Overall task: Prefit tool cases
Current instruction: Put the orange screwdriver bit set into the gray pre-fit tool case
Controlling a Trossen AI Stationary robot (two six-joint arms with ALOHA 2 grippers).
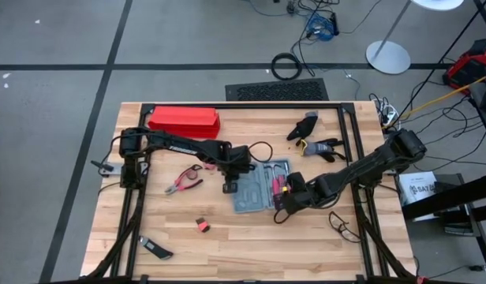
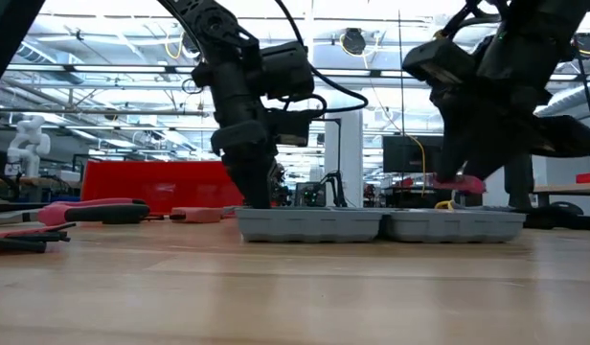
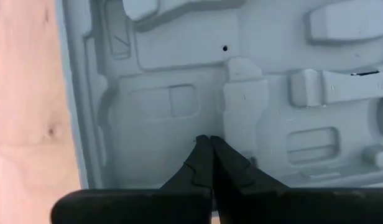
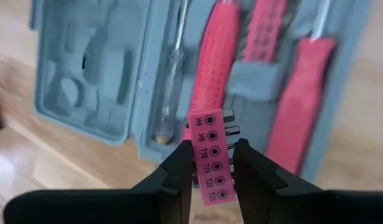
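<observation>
The blue-grey tool case (image 1: 255,193) lies open and flat on the table, showing as two shallow trays in the low view (image 2: 381,225). Its right half holds pink-handled screwdrivers (image 4: 219,56); its left half (image 3: 166,106) is bare grey moulding. My left gripper (image 1: 229,187) (image 2: 259,196) (image 3: 209,142) is shut and points down into the left half. My right gripper (image 1: 284,202) (image 4: 210,162) hangs over the right half's near edge, shut on a pink bit holder (image 4: 210,149) (image 2: 458,182). My left gripper's shut fingertips (image 3: 204,146) come from above, pointing down, and meet the moulded floor (image 3: 179,124) of the case's left half, beside a raised rib. The case stays flat on the table. My right gripper pinches the pink bit holder by its long side edges (image 4: 194,155), one finger on each side. The printed face with the size labels is toward the wrist camera. The holder is lifted clear, a little above the case's right half.
A long red box (image 1: 184,121) lies at the far left of the table. Pink-handled pliers (image 1: 182,181) sit left of the case, black gloves (image 1: 314,136) beyond it. A small red-and-black piece (image 1: 202,226) and a knife (image 1: 156,250) lie toward the near edge.
</observation>
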